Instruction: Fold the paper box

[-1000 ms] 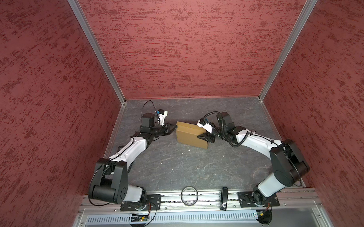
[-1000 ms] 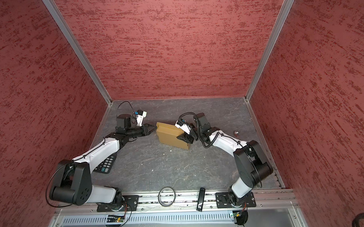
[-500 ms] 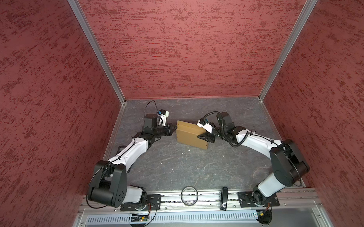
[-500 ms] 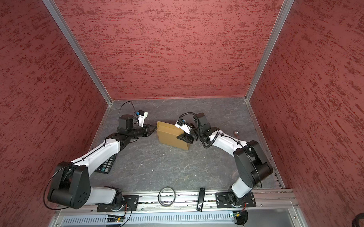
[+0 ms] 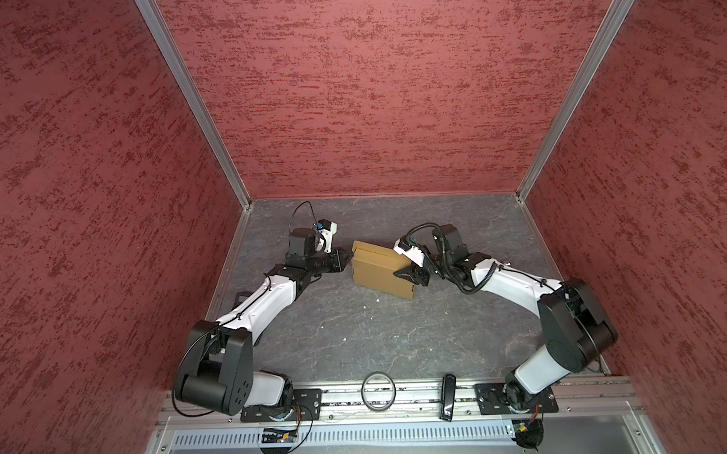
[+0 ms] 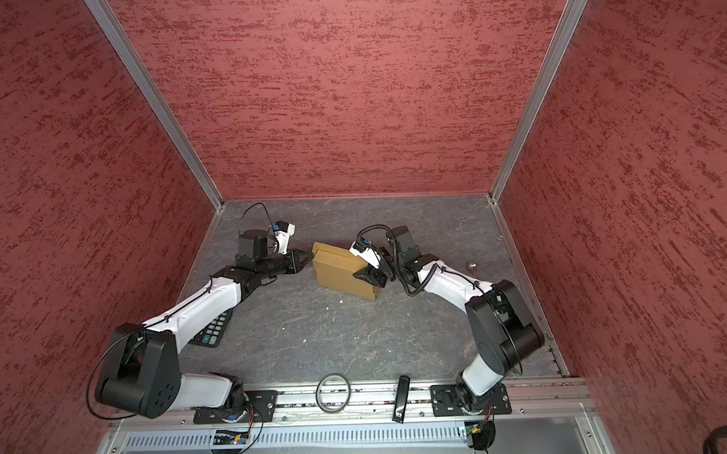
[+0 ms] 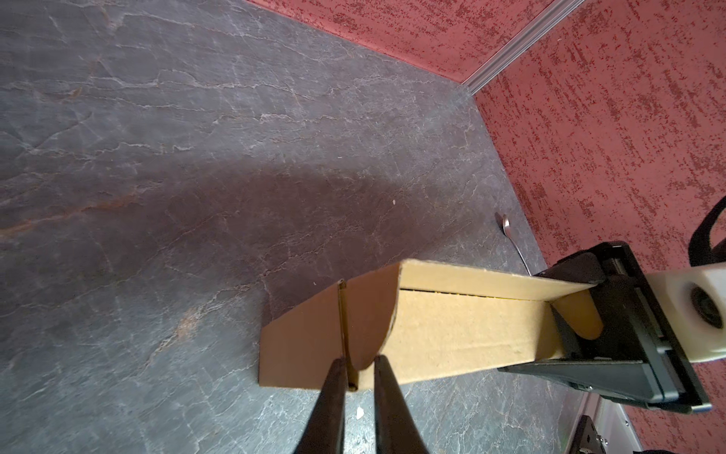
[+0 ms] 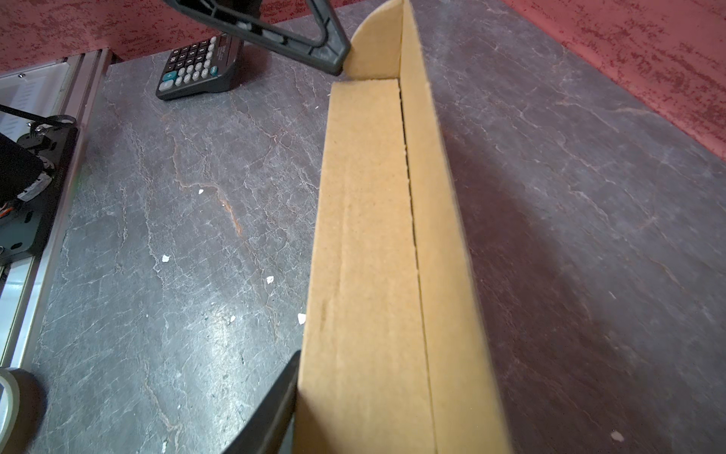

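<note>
The paper box (image 5: 378,269) (image 6: 340,270) is a tan cardboard mailer, folded shallow and raised on its long edge in the middle of the table. My right gripper (image 5: 411,273) (image 6: 369,273) is shut on its right end. In the right wrist view one finger (image 8: 275,401) lies against the box (image 8: 369,236); the other is hidden behind the cardboard. My left gripper (image 5: 348,257) (image 6: 309,257) (image 7: 359,359) is at the left end of the box (image 7: 451,330). Its jaws stand slightly open, astride the edge of a rounded side flap (image 7: 369,314).
A black calculator (image 6: 209,331) (image 8: 196,65) lies under the left arm. A spoon (image 6: 472,266) (image 7: 510,236) lies near the right wall. A tape roll (image 5: 378,390) and a black bar (image 5: 447,395) rest on the front rail. Small white scraps dot the grey table.
My left gripper's jaws have parted a little at the box's left end, and that arm shifted slightly. The right gripper and the box have stayed put.
</note>
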`<state>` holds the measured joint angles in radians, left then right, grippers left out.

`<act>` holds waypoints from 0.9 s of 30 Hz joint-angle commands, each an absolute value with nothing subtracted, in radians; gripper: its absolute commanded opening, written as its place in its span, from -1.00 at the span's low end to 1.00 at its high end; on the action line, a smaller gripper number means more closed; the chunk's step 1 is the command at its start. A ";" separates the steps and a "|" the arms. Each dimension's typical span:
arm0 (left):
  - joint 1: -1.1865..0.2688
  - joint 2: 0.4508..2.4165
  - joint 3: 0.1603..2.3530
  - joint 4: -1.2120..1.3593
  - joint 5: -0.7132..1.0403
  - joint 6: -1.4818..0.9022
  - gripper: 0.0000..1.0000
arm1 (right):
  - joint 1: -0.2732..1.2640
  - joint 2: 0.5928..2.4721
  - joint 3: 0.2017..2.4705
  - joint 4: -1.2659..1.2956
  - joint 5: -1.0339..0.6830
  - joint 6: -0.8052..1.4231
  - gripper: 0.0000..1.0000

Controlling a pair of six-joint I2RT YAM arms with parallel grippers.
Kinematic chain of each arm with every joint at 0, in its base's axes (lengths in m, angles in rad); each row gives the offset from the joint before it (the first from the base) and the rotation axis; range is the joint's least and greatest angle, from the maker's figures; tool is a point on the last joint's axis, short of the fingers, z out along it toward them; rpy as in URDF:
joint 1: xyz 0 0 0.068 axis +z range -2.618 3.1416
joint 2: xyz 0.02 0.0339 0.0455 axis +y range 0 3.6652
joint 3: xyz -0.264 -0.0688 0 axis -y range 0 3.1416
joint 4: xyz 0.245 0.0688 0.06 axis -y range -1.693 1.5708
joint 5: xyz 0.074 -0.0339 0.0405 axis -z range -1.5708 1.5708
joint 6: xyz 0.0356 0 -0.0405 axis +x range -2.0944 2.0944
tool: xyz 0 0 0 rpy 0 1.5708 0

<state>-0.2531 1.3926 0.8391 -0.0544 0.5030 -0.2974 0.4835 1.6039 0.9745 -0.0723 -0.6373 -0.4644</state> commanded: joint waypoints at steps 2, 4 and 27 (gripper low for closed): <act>-0.263 1.399 0.877 -0.067 0.495 -0.271 -0.64 | 0.497 1.620 1.003 -0.086 -0.629 -0.480 -0.98; -0.267 1.406 0.884 -0.069 0.497 -0.267 -0.64 | 0.497 1.619 1.004 -0.087 -0.628 -0.480 -0.98; -0.289 1.466 0.945 -0.081 0.475 -0.236 -0.80 | 0.498 1.626 1.005 -0.091 -0.621 -0.479 -0.99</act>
<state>-0.2749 1.4521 0.9218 -0.0750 0.4870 -0.2527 0.4835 1.6138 0.9752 -0.0723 -0.6346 -0.4641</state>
